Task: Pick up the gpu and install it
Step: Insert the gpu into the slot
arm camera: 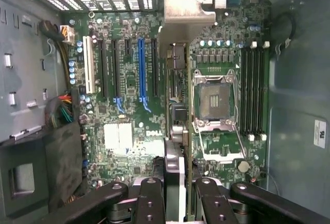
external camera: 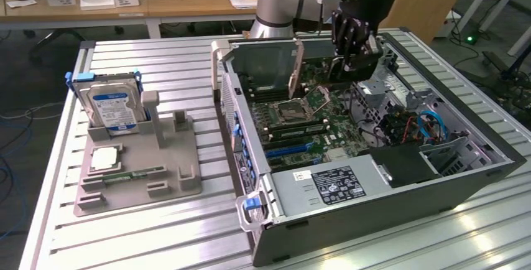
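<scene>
Green circuit-board gpu card [arm camera: 176,115] with a silver metal end bracket is sitting edge-on between my fingers [arm camera: 150,203]. My black claw [arm camera: 178,195] is clenching it, pressing on both faces. The card is standing upright over the green motherboard [arm camera: 129,131] and running lengthwise between the long blue expansion slot [arm camera: 142,69] and the square silver CPU socket [arm camera: 214,102]. Its bracket end is pointing at the vented rear wall of the case. I cannot tell whether the card's lower edge is touching a slot or hanging just above the board.

In the exterior view, my claw [external camera: 352,43] is hanging at about 1 o'clock from frame centre, inside the open dark grey computer case [external camera: 249,158] lying on its side. A grey power supply box with a black label [external camera: 332,186] is sitting at the case's 6 o'clock.

At 9 o'clock from the case, well apart from it, a grey plastic holder tray [external camera: 166,186] is carrying three things, one of them a square silver CPU chip. A boxy silver hard drive with a blue-white label [external camera: 114,108] is standing upright at the tray's 11 o'clock. A small narrow green RAM stick [external camera: 137,175] is lying flat nearer its 6 o'clock. Everything is resting on a ribbed silver metal table [external camera: 124,239].
</scene>
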`<action>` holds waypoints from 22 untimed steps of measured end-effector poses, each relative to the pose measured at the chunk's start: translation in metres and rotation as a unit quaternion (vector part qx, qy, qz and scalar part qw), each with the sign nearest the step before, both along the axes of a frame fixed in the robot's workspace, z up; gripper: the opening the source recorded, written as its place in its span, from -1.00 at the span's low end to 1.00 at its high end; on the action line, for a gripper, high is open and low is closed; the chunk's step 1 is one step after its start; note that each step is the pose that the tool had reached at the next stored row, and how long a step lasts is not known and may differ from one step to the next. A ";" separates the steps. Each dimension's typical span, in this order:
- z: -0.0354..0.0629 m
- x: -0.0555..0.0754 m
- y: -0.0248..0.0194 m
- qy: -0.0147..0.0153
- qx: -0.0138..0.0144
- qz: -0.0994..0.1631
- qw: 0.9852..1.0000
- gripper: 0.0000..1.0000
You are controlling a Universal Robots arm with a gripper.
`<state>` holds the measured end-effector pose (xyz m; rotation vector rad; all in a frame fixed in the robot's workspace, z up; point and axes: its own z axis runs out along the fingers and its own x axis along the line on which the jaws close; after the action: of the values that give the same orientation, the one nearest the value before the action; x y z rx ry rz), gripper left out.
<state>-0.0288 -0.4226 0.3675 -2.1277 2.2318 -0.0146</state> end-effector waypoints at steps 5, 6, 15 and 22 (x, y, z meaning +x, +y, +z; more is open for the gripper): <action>-0.0049 -0.001 -0.0020 0.000 0.000 0.000 1.000 -0.44; -0.0061 -0.001 -0.0028 0.000 0.000 0.000 1.000 -0.44; -0.0151 -0.001 -0.0051 -0.001 0.000 0.000 1.000 -0.44; -0.0261 -0.001 -0.0052 -0.001 0.000 0.000 1.000 -0.44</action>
<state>-0.0297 -0.4277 0.3415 -2.1268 2.2309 -0.0154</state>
